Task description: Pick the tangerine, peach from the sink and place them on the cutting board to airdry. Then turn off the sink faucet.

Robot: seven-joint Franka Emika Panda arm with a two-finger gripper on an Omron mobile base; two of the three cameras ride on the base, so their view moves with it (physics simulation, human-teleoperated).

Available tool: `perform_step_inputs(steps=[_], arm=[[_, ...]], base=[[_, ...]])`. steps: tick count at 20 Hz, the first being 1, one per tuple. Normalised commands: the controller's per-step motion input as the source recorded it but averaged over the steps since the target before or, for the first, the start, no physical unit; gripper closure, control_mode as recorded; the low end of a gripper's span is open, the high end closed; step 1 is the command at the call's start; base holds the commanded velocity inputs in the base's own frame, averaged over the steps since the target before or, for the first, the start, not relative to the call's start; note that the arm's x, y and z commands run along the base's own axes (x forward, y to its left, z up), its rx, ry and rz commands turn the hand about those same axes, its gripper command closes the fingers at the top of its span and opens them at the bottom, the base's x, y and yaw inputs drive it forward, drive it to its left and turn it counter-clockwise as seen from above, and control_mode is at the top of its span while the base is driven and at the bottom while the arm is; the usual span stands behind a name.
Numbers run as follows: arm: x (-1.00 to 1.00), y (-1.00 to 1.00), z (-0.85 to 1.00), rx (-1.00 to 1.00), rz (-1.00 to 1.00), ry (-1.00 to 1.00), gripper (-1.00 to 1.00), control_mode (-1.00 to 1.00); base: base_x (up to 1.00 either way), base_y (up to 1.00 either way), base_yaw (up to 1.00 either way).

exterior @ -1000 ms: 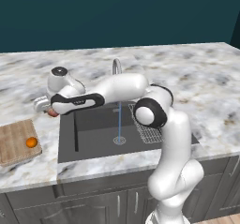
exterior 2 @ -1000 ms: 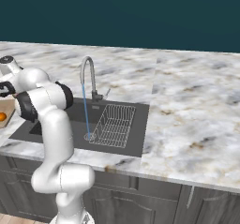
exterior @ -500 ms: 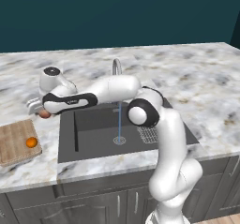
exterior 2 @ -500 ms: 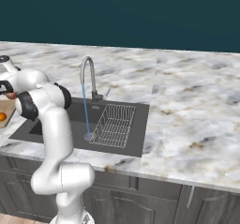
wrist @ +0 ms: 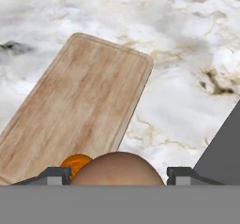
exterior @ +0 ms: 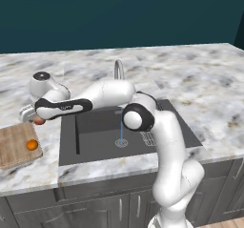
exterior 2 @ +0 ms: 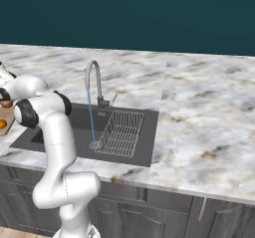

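My gripper (exterior: pixel 32 116) is shut on the peach (exterior: pixel 39 121), held just above the counter between the sink (exterior: pixel 95 143) and the cutting board (exterior: pixel 13 143). In the hand view the peach (wrist: pixel 117 169) sits between the two fingertips (wrist: pixel 52 175), over the board's near corner. The tangerine (exterior: pixel 32 145) lies on the cutting board (wrist: pixel 79 106); it peeks out beside the peach as an orange ball, the tangerine (wrist: pixel 75 163). The sink faucet (exterior 2: pixel 92 80) stands behind the basin with a blue stream running into the sink (exterior 2: pixel 74 132).
A wire rack (exterior 2: pixel 122 132) fills the right part of the basin. Marble counter (exterior: pixel 190 79) spreads all around, with a dark wall behind. A dark corner of the sink (wrist: pixel 225 148) shows at the right of the hand view.
The arm has swung further left with the peach, from the sink's left rim toward the cutting board. The tangerine has stayed in place on the board.
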Motion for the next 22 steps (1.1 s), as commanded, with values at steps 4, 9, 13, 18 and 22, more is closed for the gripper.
perform_step_inputs(steps=[4, 9, 13, 18, 22], arm=[[0.0, 0.2, -0.05, -0.03, 0.03, 0.0, 1.0, -1.0], [0.0, 0.15, -0.03, -0.01, 0.03, 0.03, 1.0, -1.0], [0.0, 0.13, -0.1, -0.01, 0.03, 0.05, 1.0, -1.0], [0.0, 0.11, -0.14, -0.01, 0.03, 0.03, 1.0, -1.0], [0.0, 0.05, -0.13, -0.01, 0.02, 0.01, 1.0, -1.0]], base=[[0.0, 0.0, 0.0], [0.0, 0.0, 0.0], [0.0, 0.0, 0.0], [0.0, 0.0, 0.0], [0.0, 0.0, 0.0]])
